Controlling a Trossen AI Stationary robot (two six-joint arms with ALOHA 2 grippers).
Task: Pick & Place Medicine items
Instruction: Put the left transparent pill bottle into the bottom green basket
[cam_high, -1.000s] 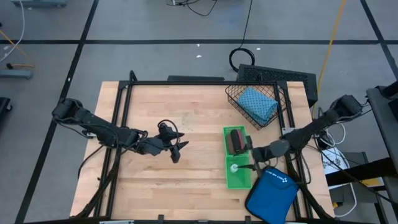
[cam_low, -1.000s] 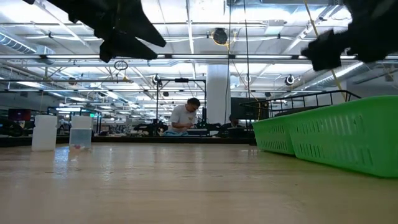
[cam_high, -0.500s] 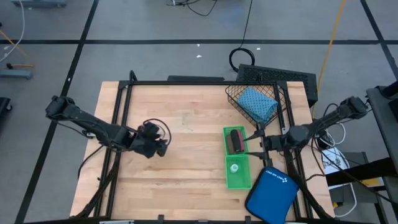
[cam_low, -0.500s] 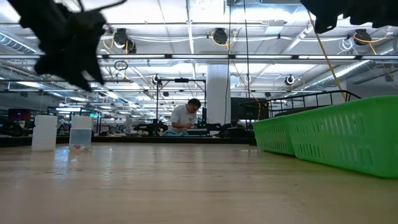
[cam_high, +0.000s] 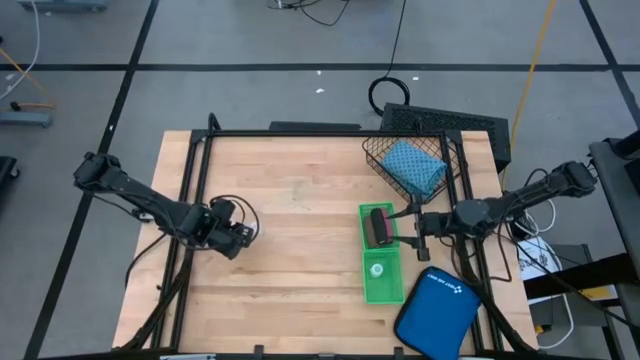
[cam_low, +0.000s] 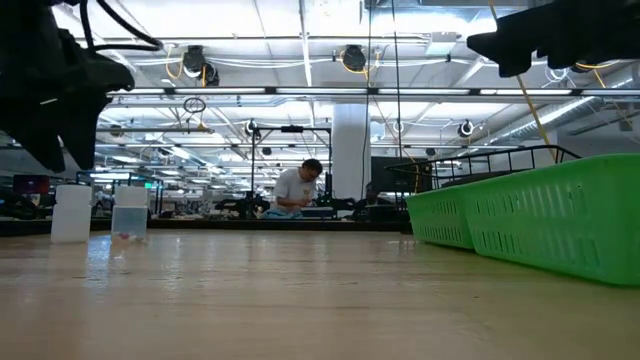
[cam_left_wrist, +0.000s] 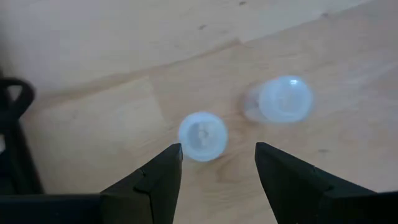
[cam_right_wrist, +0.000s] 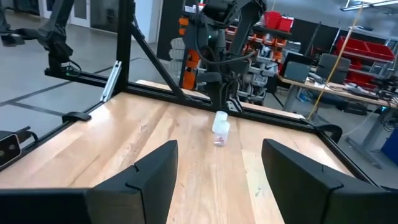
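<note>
Two small white round bottles stand upright on the wooden table near its left side; the low view shows them side by side. My left gripper hangs open above them and points down, with its fingertips either side of the nearer bottle and touching nothing. In the high view the gripper partly hides the bottles. My right gripper is open and level beside the green tray, with nothing between its fingers. The teal pouch lies in a wire basket.
The green tray holds a dark roll and a white bottle. The wire basket stands at the far right, and a smooth blue case lies at the near right corner. A black frame runs around the table. A person sits far behind.
My left gripper has swung toward the table's left edge and tipped from nearly level to pointing down over the two bottles. My right gripper has risen from over the green tray's near half and drawn back toward the table's right and far edges.
</note>
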